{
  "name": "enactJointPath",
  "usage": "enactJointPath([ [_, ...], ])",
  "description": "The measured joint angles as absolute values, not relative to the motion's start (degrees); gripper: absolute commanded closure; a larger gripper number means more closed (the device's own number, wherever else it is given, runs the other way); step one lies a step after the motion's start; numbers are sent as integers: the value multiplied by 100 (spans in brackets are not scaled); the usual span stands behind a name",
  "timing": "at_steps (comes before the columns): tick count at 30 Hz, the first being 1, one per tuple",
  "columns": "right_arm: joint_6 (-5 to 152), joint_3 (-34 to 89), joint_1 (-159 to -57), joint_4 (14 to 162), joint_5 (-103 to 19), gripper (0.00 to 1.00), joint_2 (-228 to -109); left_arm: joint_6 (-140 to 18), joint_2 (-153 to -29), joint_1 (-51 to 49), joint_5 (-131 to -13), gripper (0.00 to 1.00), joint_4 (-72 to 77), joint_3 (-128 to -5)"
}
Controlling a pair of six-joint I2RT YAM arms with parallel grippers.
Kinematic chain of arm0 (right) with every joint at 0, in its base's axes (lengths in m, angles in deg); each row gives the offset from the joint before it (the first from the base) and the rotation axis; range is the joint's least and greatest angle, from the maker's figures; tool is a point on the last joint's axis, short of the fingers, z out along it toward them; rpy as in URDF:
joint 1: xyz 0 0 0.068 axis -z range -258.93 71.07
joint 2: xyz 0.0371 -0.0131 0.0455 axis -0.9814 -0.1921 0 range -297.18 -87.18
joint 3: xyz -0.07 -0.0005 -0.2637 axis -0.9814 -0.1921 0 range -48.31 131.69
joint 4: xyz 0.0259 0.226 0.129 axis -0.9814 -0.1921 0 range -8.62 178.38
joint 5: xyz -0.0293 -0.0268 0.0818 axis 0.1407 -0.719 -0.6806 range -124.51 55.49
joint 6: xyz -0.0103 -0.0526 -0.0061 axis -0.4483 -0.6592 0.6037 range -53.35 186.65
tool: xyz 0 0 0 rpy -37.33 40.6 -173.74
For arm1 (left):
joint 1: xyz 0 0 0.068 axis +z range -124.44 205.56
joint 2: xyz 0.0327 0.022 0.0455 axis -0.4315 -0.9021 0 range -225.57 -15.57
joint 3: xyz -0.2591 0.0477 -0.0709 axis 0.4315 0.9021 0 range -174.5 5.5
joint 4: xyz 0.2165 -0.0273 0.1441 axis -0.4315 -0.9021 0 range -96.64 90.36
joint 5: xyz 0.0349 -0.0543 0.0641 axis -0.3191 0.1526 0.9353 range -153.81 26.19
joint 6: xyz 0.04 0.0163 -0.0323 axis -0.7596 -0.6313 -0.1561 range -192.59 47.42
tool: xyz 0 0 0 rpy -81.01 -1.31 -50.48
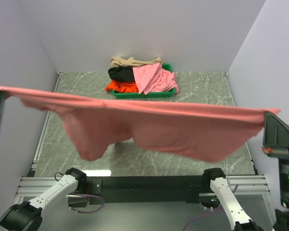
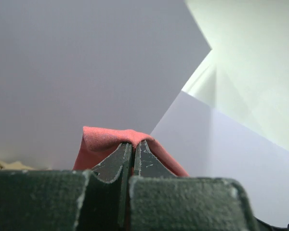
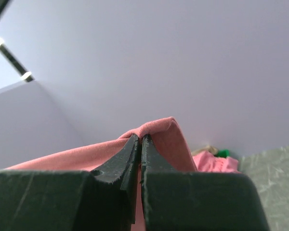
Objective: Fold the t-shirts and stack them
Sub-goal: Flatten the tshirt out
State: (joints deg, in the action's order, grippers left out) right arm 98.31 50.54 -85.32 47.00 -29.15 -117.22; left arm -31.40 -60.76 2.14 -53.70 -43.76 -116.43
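Top external view: grey marbled table [image 1: 207,91] fills the floor, with pale walls [image 1: 135,29] at 9, 12 and 3 o'clock. Biggest item is the brick-red t-shirt [image 1: 159,127], stretched in the air across the whole frame from 9 o'clock to 3 o'clock, between camera and table. Upper edge is taut, nearly straight, sloping a little down toward 3 o'clock. Cloth below sags in two loose lobes, one toward 7 o'clock, a wider one toward 5 o'clock. The lowest cloth hangs clear of the table.

Green tray [image 1: 144,95] sits at 12 o'clock near the far wall, four more shirts heaped in it. Pink t-shirt [image 1: 151,77] covers the 3 o'clock half and drapes over the rim. Black t-shirt [image 1: 120,73] lies at 9 o'clock of the heap. Orange-red t-shirt [image 1: 120,86] is at 7 o'clock, spilling past the tray's edge. Tan t-shirt [image 1: 130,61] is bunched at 12 o'clock, touching the black one.

My left pincer [image 2: 133,144], out at 9 o'clock, is clenched on one end of the brick-red t-shirt: left wrist view shows the fingers pressed together, a fold of red humped over the tips. My right pincer [image 3: 140,139], out at 3 o'clock, grasps the other end the same way. In the right wrist view the cloth is pinched between closed fingers and trails off toward 8 o'clock.
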Motion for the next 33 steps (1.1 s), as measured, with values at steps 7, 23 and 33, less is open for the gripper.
enactJointPath([
  [7, 9781, 5568, -8532, 4634, -3267, 100, -11637, -3450, -6166, 415, -5816, 100, -4304, -12316],
  [23, 9814, 676, -8506, 6632, -2329, 100, -13307, -4497, -8459, 900, -4882, 100, -1661, -7036],
  [33, 9919, -190, -7863, 8155, -3017, 100, -16680, -4807, -10531, 1550, -5632, 100, 212, -5696],
])
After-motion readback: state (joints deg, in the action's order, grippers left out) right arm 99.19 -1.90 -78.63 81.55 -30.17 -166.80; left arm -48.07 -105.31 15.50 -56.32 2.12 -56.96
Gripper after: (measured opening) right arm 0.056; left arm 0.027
